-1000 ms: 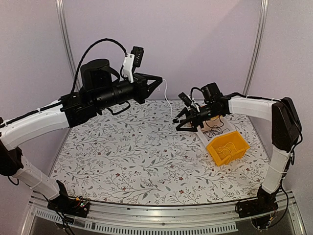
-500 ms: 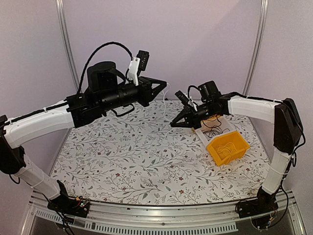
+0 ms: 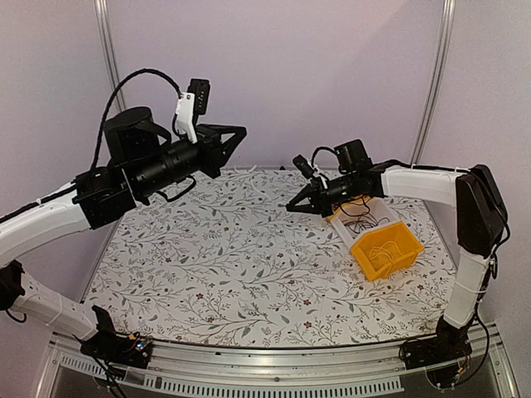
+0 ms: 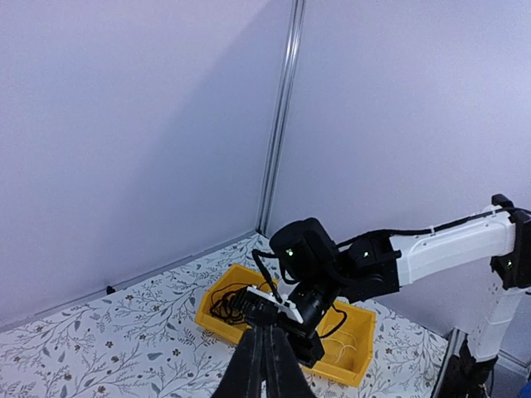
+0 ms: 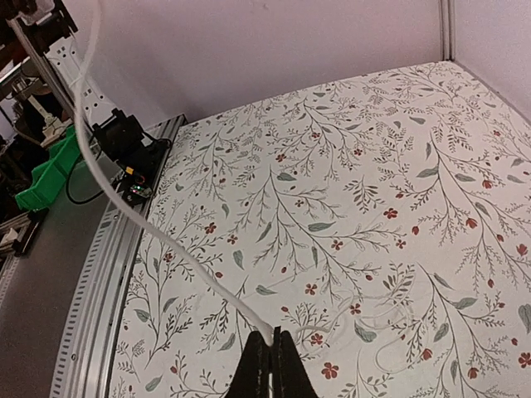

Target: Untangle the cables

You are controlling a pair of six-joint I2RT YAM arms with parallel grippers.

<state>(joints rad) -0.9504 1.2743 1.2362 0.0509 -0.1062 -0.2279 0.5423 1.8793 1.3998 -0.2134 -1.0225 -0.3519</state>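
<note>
One view alone shows right claw (image 5: 271, 338) pinching cable (image 5: 178, 258).

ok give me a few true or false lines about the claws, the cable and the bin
1. The right claw is shut on a white cable. True.
2. The left claw is wide open. False: it is shut, raised well above the table.
3. The yellow bin sits on the left arm's side. False: it sits on the right arm's side.
4. The table has a floral-print cover. True.
</note>
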